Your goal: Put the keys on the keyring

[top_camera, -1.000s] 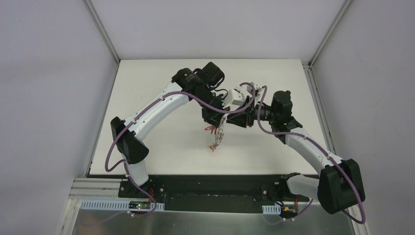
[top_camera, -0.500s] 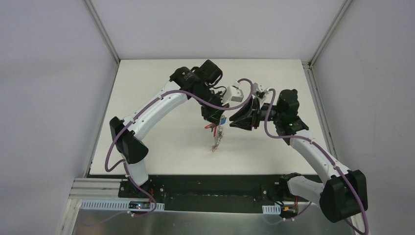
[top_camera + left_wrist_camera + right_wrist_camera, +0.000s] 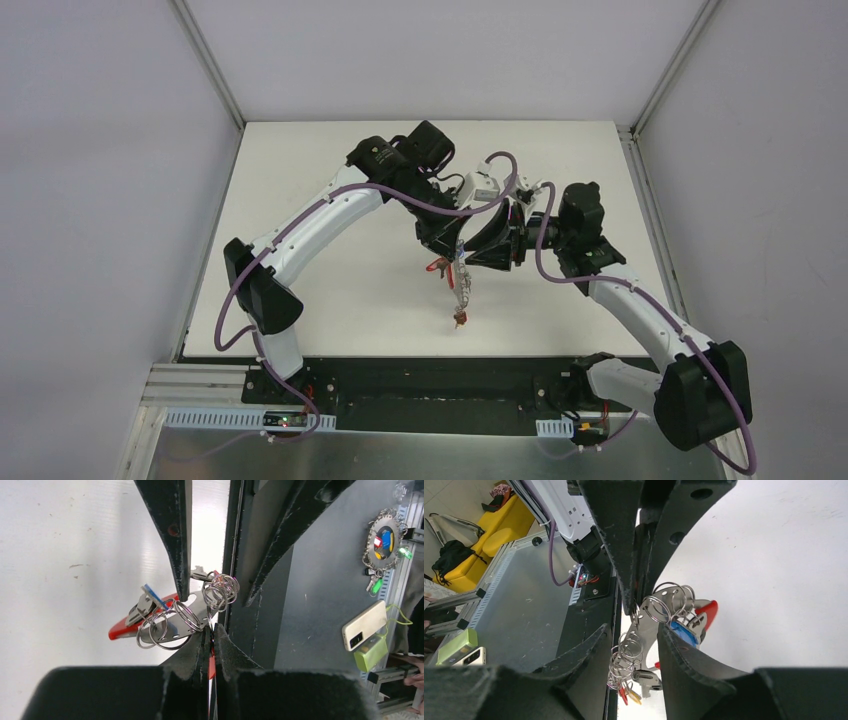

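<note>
Fingers of left gripper pressed almost together at the tips, clamped narrow on keyring; only a slit between them, with a red sliver in it. Cannot tell what that sliver belongs to.

Just past the tips: grey rings bunched and overlapping, joined to a flat grey plate and red band. Blue tag lying across the band.

From above, keyring hung as a thin strand below left gripper, over table, a little right of middle and nearer the near edge than the far one. Red bit at its lower end; cannot tell whether that end touches the surface. Another red tip poking out to the left, just under the gripper.

Right gripper part open: fingers spread either side of the strand, no contact visible with either. Between them a chain of rings, and at its bottom keys, small, with red and yellow bits showing beside a silver one.

Grippers tip to tip over the same bunch, left reaching in from the far left side, right from the right edge, left's fingers beside right's.

Beyond the near edge, off table, on a grey surface: pale phone, green block touching it, and well apart from them a second bunch of coloured tags in a round metal frame.
</note>
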`<state>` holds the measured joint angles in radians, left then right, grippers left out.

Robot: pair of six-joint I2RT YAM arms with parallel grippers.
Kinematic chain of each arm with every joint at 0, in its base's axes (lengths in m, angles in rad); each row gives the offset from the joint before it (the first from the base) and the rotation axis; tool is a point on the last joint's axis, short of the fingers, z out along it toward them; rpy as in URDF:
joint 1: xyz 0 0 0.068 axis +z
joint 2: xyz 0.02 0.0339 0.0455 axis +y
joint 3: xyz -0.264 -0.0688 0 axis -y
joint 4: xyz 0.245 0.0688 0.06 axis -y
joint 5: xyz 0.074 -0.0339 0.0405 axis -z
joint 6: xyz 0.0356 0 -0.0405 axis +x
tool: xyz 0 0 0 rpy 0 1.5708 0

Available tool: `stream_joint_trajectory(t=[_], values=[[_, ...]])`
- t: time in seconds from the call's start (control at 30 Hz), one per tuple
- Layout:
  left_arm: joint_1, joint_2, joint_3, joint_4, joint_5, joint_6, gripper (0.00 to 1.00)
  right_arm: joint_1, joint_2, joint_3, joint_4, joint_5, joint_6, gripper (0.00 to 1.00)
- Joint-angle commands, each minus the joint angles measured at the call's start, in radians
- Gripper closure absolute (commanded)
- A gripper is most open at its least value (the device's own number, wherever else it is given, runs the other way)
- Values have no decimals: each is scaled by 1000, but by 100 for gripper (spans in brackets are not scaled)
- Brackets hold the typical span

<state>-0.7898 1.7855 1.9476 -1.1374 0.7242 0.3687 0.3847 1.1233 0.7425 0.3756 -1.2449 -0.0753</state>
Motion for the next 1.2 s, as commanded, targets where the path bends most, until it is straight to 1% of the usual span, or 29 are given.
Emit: stream_joint_trajectory(t=[0.0,0.4,0.77,1.07,1.17], values=[[9,-6,-1,15,65,-30,100,6,1,43,15,-7,-25,59],[9,8,4,19,41,-39,100,24,18,42,18,-49,-21,73],[10,19,13,21,41,-53,100,39,33,41,17,-33,-28,76],[9,22,20,31,36,-78,100,51,44,44,11,-4,-32,85],[9,25,19,39,24,-92,100,53,46,48,4,-2,-31,86]])
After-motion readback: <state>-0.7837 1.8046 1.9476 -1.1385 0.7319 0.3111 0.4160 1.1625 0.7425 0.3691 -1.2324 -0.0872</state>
